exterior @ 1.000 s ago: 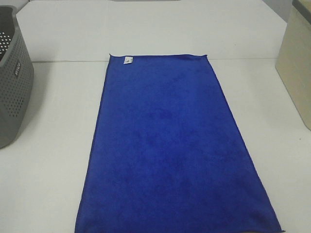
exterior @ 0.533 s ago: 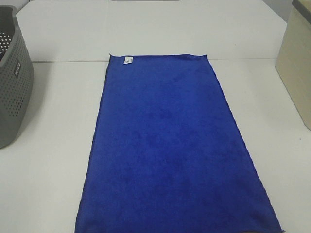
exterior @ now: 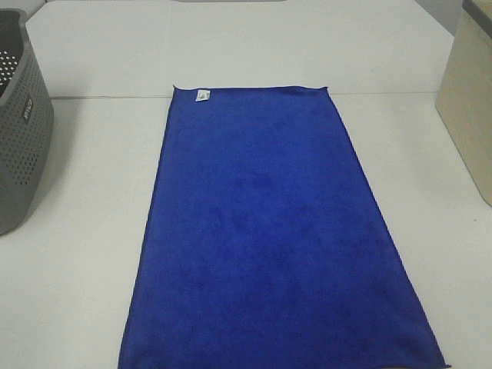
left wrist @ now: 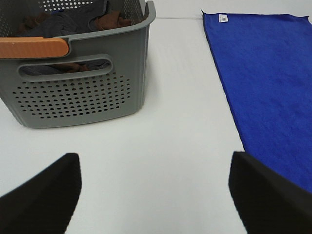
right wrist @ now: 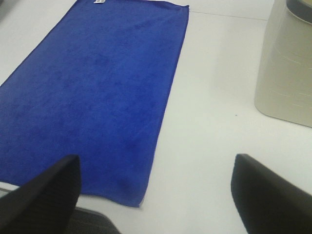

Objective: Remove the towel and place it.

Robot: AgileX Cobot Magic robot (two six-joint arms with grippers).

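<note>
Showing only from the left wrist: clothes (left wrist: pixel 73 22) inside basket (left wrist: pixel 78 92).

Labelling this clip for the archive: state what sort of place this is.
Probably a laundry-sorting test bench: a blue towel spread flat on a plain white table, and a grey perforated basket holding dark clothes.

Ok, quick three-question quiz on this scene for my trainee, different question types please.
1. True or false: the towel lies flat on the table.
2. What sits in the grey basket? A) clothes B) bottles C) nothing
3. Fill in: the left gripper and the right gripper are both ____.

Key: 1 true; 2 A; 3 open.
</note>
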